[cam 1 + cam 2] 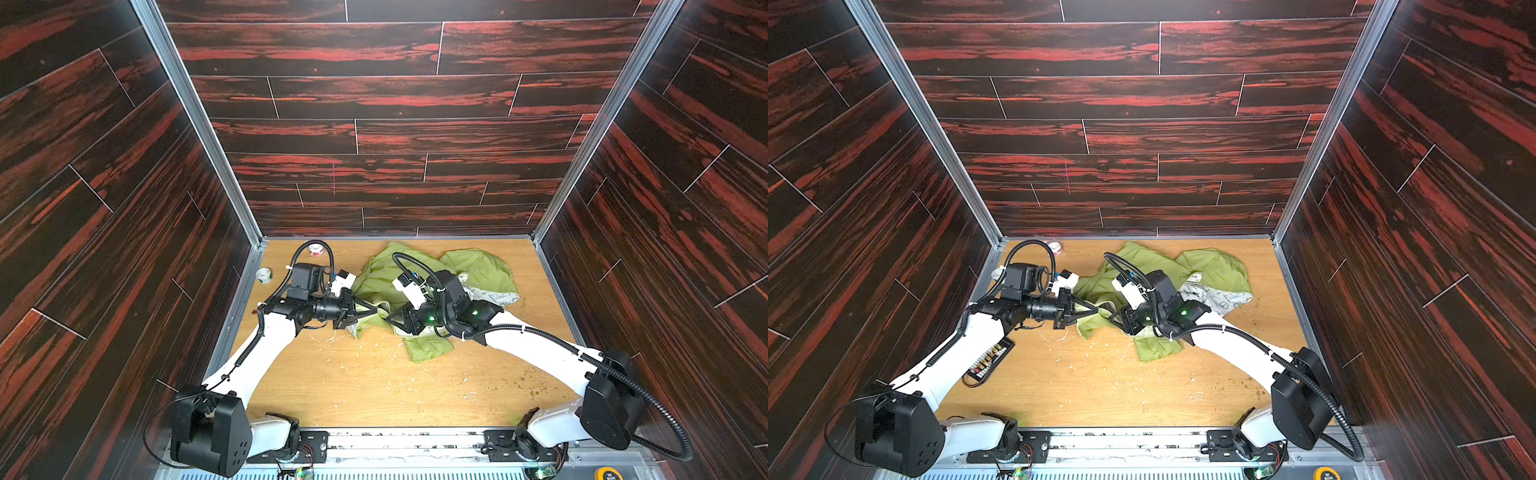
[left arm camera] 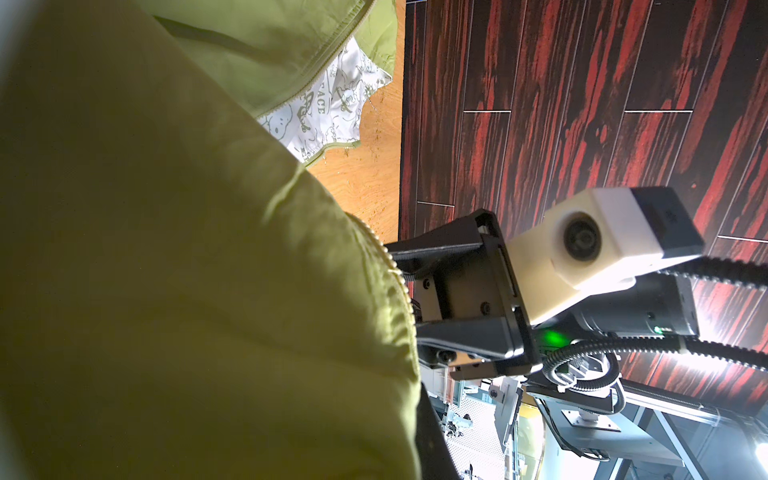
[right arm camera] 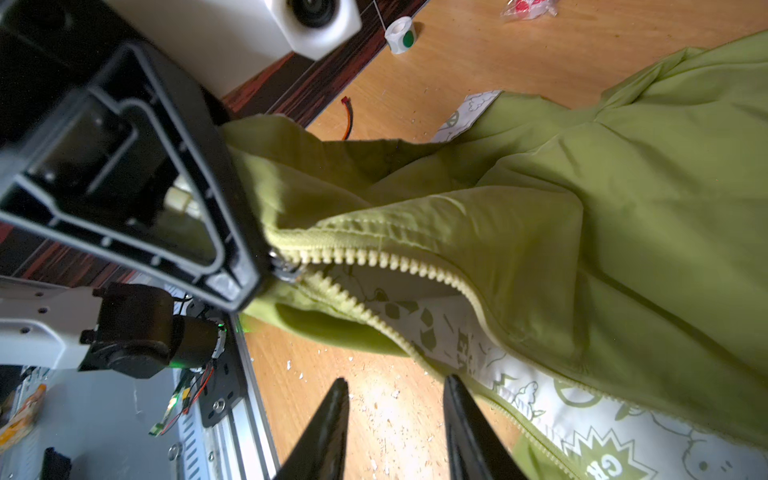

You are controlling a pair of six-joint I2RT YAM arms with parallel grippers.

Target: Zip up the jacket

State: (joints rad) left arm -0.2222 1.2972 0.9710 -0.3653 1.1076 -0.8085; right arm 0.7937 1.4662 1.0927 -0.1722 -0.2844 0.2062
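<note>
Left gripper point(image 3: 249, 270) anchors the zipper point(image 3: 386, 262) at its joined end; right gripper point(image 3: 395, 384) is empty.
The jacket point(image 1: 478, 266) lies crumpled toward the back of the table point(image 1: 374, 395); the left is clamped on cloth beside the slider point(image 3: 284, 270), likely for tension, while the right's jaws stand apart nearby.

Near table point(image 1: 374, 395) half open; jacket point(image 1: 478, 266) heaps far side; tape roll point(image 1: 263, 275) at far left edge.
</note>
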